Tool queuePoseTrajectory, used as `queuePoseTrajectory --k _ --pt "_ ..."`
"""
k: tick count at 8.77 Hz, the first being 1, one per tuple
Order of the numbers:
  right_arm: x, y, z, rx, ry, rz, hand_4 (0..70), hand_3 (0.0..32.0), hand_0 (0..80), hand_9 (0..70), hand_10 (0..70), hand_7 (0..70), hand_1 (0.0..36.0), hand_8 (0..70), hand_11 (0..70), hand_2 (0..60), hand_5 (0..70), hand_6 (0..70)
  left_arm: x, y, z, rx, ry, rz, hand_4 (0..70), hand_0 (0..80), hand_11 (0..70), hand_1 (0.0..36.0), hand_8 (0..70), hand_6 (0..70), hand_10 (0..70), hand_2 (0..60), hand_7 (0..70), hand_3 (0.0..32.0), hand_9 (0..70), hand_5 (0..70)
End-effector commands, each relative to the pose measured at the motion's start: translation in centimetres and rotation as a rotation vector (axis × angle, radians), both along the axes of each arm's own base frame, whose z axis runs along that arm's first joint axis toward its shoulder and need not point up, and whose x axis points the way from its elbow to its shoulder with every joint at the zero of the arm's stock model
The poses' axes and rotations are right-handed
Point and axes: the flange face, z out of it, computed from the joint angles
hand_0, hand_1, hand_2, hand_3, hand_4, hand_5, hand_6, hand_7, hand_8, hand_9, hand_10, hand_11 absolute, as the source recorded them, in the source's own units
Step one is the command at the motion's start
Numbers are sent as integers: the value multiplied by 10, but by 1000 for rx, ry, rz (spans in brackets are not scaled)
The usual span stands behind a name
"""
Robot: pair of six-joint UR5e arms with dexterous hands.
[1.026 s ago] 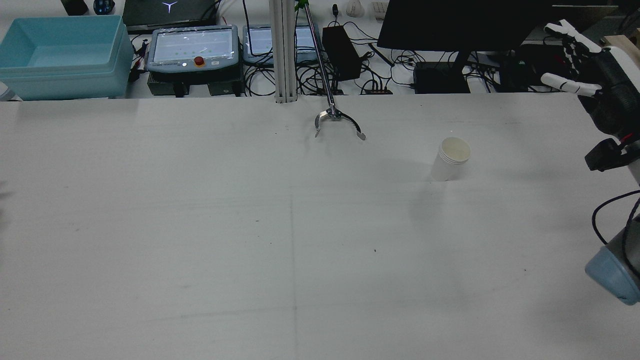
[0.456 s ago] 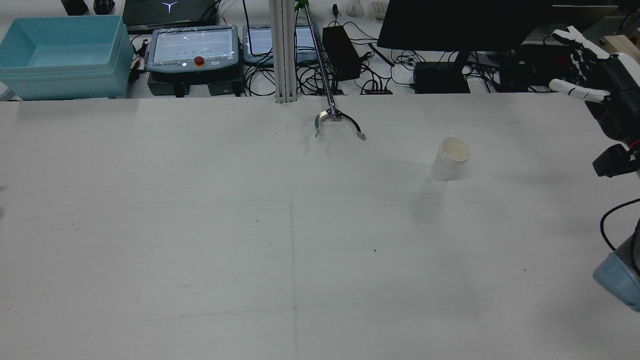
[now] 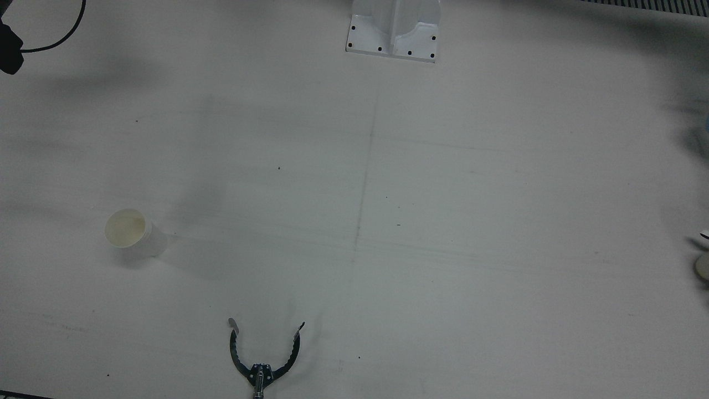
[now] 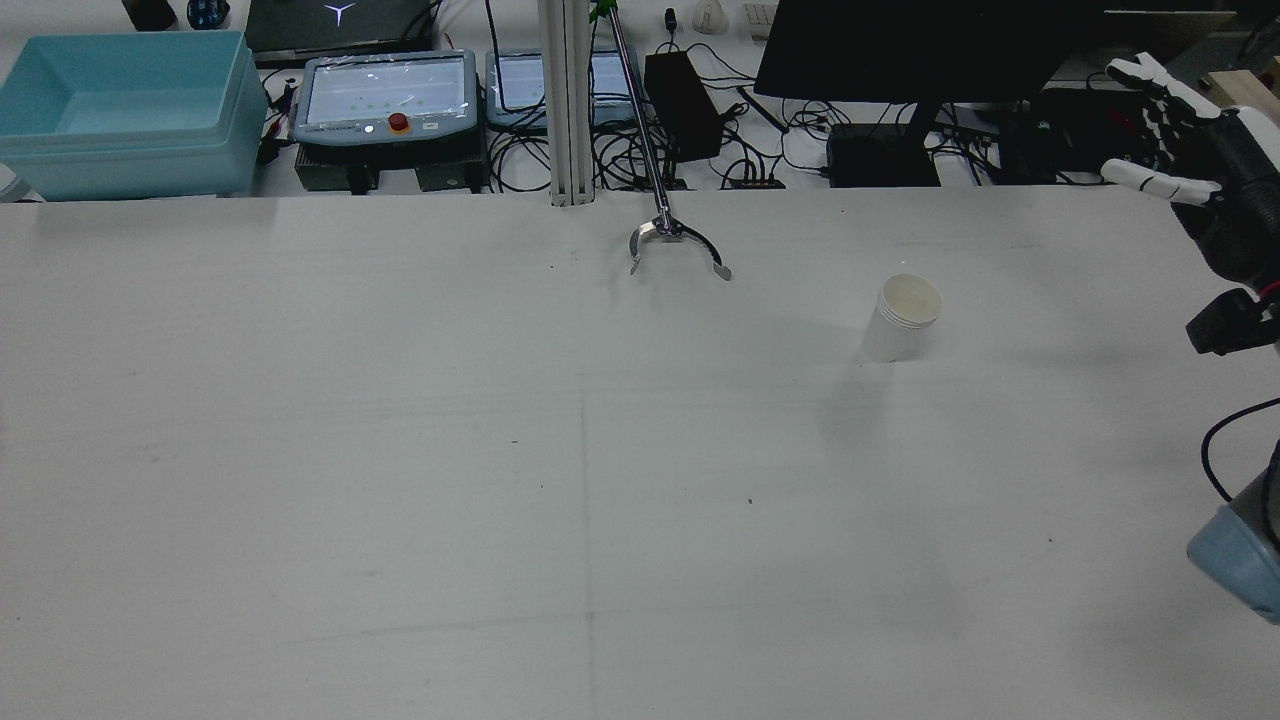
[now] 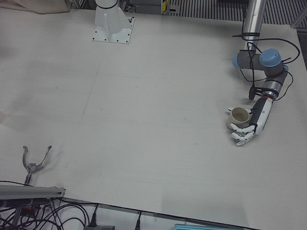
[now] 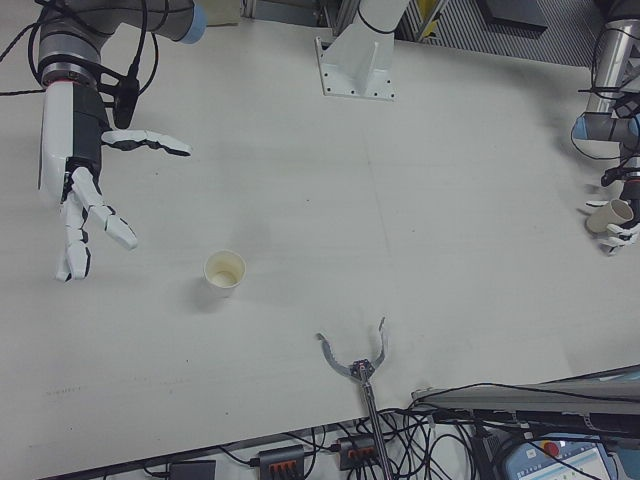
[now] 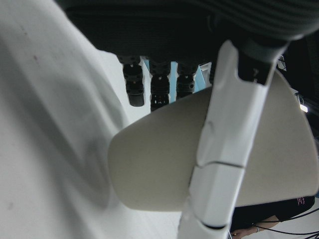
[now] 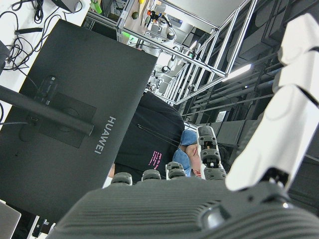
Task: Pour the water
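Left hand (image 5: 245, 134) closed around a beige cup (image 5: 238, 116), low at the table's edge on the robot's left side; cup is upright in the grasp, mouth facing up. Left hand view: a white finger (image 7: 224, 149) crosses the cup's wall (image 7: 159, 164), dark fingertips behind it. Same hand and cup show small at the right edge of the right-front view (image 6: 622, 222).

Right hand (image 6: 85, 175) empty, fingers spread apart, palm facing inward, raised above the table (image 4: 400, 450) on the robot's right side. In the rear view it sits at the far right edge (image 4: 1185, 165), thumb sticking out sideways. Right hand view shows only fingers against a black monitor (image 8: 75, 109) and a person in dark clothes (image 8: 154, 144) behind it.

White paper cup (image 6: 224, 272) stands upright on the table, near the right hand but not touching; well apart from the left hand. Pale inside visible from above (image 3: 126, 228), contents unclear.

1 metal grabber tool (image 3: 263, 354) rests at the operators' edge, its 2 claws spread, pointing toward the robot. Pole of it runs off the table (image 4: 640, 130).

Beyond the table: teal bin (image 4: 120, 110), 2 teach pendants (image 4: 385, 95).
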Motion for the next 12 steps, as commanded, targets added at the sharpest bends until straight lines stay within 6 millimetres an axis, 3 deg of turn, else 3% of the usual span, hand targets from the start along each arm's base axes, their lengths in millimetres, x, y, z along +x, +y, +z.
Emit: queuePoseTrajectory --k 1,2,4,7,8,11,12 --pt "-3 -3 -5 9 -2 0 42 40 436 5 0 96 131 0 0 178 144 0 7 -15 -47 -58 76 13 570 800 191 229 258 224 117 0 477 0 389 451" --pt "-14 -3 -1 1 10 -14 55 34 442 7 0 107 136 0 0 191 153 1 10 -19 -62 -59 98 17 583 800 185 235 251 221 113 0 476 0 380 446" --pt "-109 -15 5 -13 21 -76 0 52 438 0 0 73 142 0 0 190 125 0 7 -10 -69 -57 97 25 586 800 187 238 254 224 114 0 483 0 391 442" --pt "-202 -36 48 -28 -5 -68 0 58 429 0 0 60 136 0 0 179 112 0 9 -11 -72 -59 96 29 587 800 186 239 255 227 114 0 486 0 392 440" --pt "-218 -28 73 -35 -27 -73 0 58 430 0 0 66 137 0 0 181 119 0 8 -11 -71 -61 94 29 583 800 187 241 255 226 114 0 484 0 392 439" --pt "-219 -19 137 -129 -22 -88 0 56 429 0 0 66 136 0 0 184 122 0 14 -16 -74 -64 91 35 580 800 188 240 257 227 116 0 482 0 396 435" --pt "-223 -17 143 -139 -10 -95 0 56 429 0 0 64 136 0 0 182 121 0 14 -16 -72 -67 87 33 577 800 193 242 259 228 118 0 482 0 399 434"
